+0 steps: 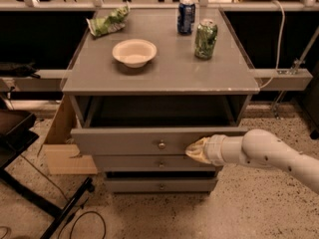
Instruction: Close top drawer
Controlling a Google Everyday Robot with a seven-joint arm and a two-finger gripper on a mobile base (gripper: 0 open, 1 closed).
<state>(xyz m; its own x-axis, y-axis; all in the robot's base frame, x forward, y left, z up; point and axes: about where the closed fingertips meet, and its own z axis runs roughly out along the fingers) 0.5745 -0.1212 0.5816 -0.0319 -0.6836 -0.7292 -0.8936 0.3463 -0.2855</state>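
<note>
Pincer, grip state unclear, against front of half-open top drawer, right of its knob.

You get warm, dim light from above: the desk top is evenly lit with a faint sheen, the open top drawer holds deep shadow, and the background is near black. The gripper, against the drawer's front, shows pale and well lit.

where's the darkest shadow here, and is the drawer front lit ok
Camera view: deepest shadow lies inside the open top drawer, under the tabletop; its front is evenly lit, the knob glints; the hand, at the front beside the knob, is well lit.
</note>
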